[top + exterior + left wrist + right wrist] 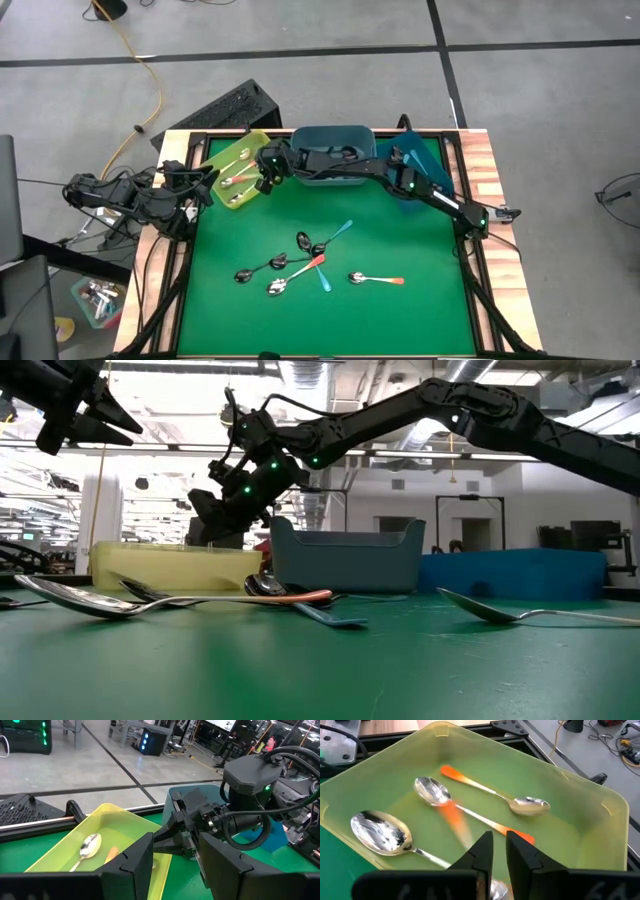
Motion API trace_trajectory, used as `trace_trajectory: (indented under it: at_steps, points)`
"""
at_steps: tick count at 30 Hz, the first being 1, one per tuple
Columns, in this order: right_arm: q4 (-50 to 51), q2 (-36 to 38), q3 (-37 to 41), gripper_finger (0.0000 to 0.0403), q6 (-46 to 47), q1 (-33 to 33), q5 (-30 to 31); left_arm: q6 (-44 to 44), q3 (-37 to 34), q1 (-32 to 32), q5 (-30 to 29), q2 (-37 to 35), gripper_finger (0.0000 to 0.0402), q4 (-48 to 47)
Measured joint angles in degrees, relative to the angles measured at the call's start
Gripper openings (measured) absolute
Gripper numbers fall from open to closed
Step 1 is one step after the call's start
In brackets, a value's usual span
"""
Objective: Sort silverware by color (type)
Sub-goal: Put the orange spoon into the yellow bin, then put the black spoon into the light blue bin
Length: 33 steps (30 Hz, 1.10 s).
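Scattered across the near green bench: loose spoons. Above the yellow bin with orange-handled spoons: right end effector, released. At far left: left end effector, released.

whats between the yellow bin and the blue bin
The gray bin sits between the yellow bin and the blue bin; the right arm reaches across it. The high view shows this.
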State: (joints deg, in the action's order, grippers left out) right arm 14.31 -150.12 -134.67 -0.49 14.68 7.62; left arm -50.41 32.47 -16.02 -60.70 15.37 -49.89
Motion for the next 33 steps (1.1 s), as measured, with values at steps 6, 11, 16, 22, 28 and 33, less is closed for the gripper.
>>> trace_trajectory:
  at_steps: [6, 11, 16, 22, 28, 33]
  points:
    - [0.2, 0.9, -0.2, 0.0067, 0.0, 0.0, 0.0, 0.0, 0.0, 0.0, 0.0, 0.0, 0.0143, 0.0]
    - [0.3, 4.3, -0.2, 0.0068, -0.1, 0.1, 0.0, 0.1, 0.0, 0.0, 0.1, 0.0, 0.0143, 0.0]
    - [1.0, 9.6, -0.2, 0.0068, -3.2, 0.1, 0.0, 1.3, 0.0, 0.0, 1.1, 0.0, 0.0143, 0.0]
    - [8.0, 19.4, -0.3, 0.0068, -7.6, -0.3, 0.0, 5.4, 0.0, 0.0, 7.6, 0.0, 0.0143, 0.0]
    - [17.8, 29.1, -0.3, 0.0068, -7.6, -1.2, 0.0, 7.8, 0.0, 0.0, 13.4, 0.0, 0.0143, 0.0]
    - [29.4, 36.5, -0.3, 0.0068, -7.5, -3.0, 0.0, 10.8, 0.0, 0.0, 19.9, 0.0, 0.0143, 0.0]
